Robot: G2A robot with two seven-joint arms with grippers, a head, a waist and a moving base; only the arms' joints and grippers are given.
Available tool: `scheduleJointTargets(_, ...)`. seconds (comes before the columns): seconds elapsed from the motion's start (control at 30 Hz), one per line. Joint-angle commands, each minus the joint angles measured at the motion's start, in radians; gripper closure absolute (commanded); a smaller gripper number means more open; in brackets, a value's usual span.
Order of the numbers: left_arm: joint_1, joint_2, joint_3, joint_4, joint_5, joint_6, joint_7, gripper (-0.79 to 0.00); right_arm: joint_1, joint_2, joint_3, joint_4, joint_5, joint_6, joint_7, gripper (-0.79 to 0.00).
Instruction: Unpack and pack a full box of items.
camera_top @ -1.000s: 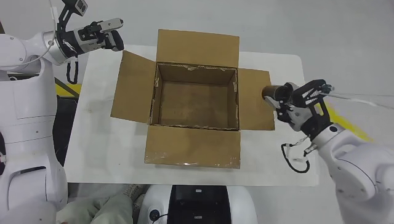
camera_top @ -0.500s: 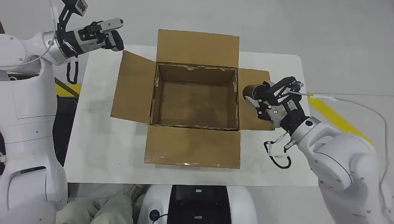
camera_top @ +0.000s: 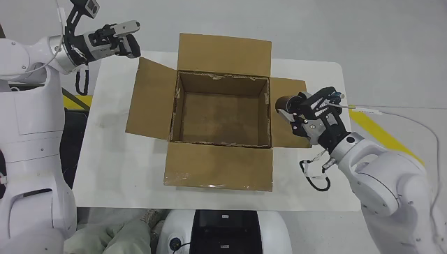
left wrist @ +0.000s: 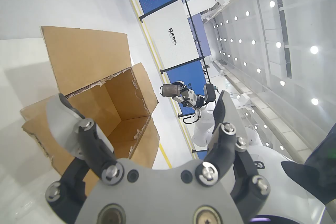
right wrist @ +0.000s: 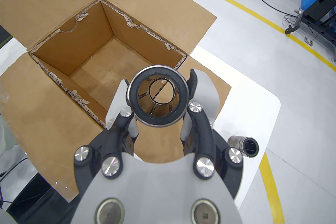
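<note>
An open cardboard box [camera_top: 220, 118] stands in the middle of the white table [camera_top: 115, 163]; its inside is bare brown cardboard [right wrist: 105, 70]. My right gripper [camera_top: 295, 109] hangs over the box's right flap, shut on a hollow metal cylinder [camera_top: 285, 103] with a dark rim [right wrist: 158, 96]. The cylinder's open end faces the box. My left gripper [camera_top: 131, 36] is held open and empty above the table's far left corner, apart from the box [left wrist: 105, 93]. From there the cylinder [left wrist: 170, 90] shows far off beyond the box.
A second metal cylinder [right wrist: 244, 147] stands upright on the table beside the right flap, close under my right arm. The box's four flaps [camera_top: 223, 53] are folded outward. Yellow floor lines [right wrist: 236, 7] run past the table.
My right gripper has carried the cylinder leftward from the table's right side to over the box's right flap, then held nearly still. The left arm has not moved.
</note>
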Motion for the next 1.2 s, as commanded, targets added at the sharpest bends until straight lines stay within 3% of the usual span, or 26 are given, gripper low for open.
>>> scheduleJointTargets(0.0,0.000,0.000,0.000,0.000,0.000,0.000,0.000,-0.785,0.006,-0.001,-0.012,0.011,0.001,-0.012,-0.017,0.000)
scheduleJointTargets(0.5,0.000,0.000,0.000,0.000,0.000,0.000,0.000,-0.785,0.315,-0.034,-0.277,0.208,0.026,-0.058,-0.013,0.000)
scheduleJointTargets(0.9,0.000,0.000,0.000,0.000,0.000,0.000,0.000,-0.785,0.549,-0.091,-0.515,0.416,0.070,-0.056,0.016,0.000)
scheduleJointTargets(1.17,0.000,0.000,0.000,0.000,0.000,0.000,0.000,-0.785,0.650,-0.135,-0.622,0.577,0.110,-0.042,-0.019,0.000)
